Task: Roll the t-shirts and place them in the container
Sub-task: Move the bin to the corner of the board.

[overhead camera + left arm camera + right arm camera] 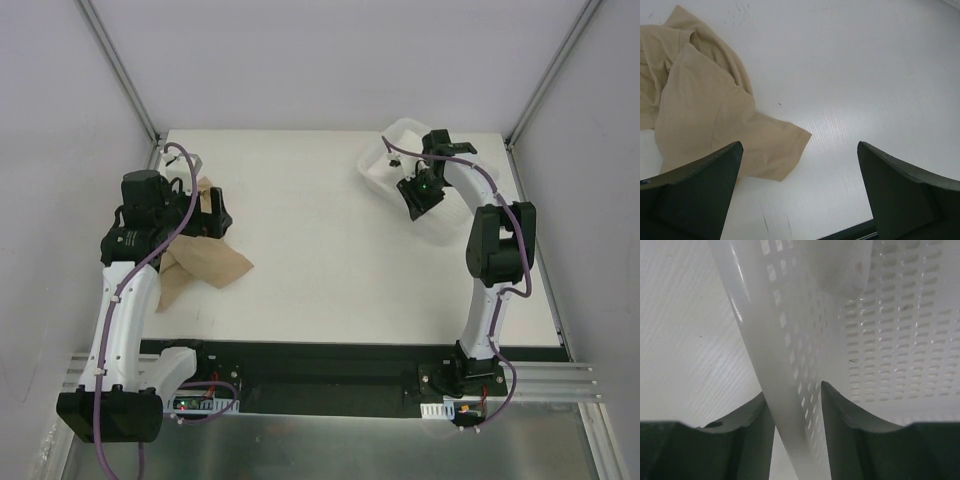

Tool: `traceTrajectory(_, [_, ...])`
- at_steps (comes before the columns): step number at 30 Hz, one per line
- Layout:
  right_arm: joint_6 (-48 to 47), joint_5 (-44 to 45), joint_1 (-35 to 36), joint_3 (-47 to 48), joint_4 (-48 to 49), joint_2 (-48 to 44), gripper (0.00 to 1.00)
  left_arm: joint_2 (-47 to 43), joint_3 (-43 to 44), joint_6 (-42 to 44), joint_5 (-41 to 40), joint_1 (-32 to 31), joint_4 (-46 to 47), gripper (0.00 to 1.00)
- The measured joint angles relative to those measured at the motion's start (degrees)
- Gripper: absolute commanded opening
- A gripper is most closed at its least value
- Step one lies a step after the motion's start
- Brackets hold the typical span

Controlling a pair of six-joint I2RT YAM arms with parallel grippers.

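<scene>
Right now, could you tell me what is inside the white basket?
The basket has something white in it; the right fingers straddle its wall, and the arm hides the rest.

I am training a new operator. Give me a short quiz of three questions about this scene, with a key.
1. True or false: the tan t-shirt lies spread flat on the table.
2. Which one has the basket wall between its fingers? A: the left pincer. B: the right pincer.
3. Fill in: the left pincer is ____.
Key: 1 false, it is crumpled; 2 B; 3 open.
</scene>
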Motion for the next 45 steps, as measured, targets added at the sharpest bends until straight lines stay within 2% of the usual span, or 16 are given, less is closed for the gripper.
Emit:
traceTrajectory(3, [1.3,3.0,-0.3,0.0,2.1,0.0,0.28,0.0,0.0,0.0,0.1,0.2,0.0,0.99])
traceTrajectory(4, [1.6,3.8,-0.4,0.0,2.9,0.0,0.21,0.0,0.0,0.0,0.1,0.2,0.0,0.99])
traceTrajectory(6, [3.2,5.7,-0.5,-0.1,5.0,0.0,0.14,0.1,0.0,0.0,0.3,0.2,0.0,0.99])
traceTrajectory(7, [4.0,6.4,-0.7,-0.3,5.6,0.0,0.06,0.2,0.0,0.0,0.4,0.2,0.0,0.99])
traceTrajectory(9, [6.3,7.8,-1.3,-0.4,6.4,0.0,0.01,0.6,0.0,0.1,0.5,0.2,0.0,0.99])
traceTrajectory(20, [20.8,18.2,-4.3,0.3,9.6,0.8,0.01,3.5,0.1,0.5,0.5,0.2,0.0,0.99])
traceTrajectory(29, [30.1,27.3,-4.7,10.5,11.8,8.7,0.01,8.2,2.5,3.2,0.2,0.2,-1.1,0.99])
traceTrajectory(38, [30.8,28.6,-4.9,12.9,13.4,10.7,0.01,10.5,3.8,7.2,-1.7,0.2,-1.9,0.99])
traceTrajectory(45, [23.8,26.4,-6.8,13.2,15.2,11.2,0.01,10.6,3.8,10.5,-3.0,0.2,-2.2,0.99])
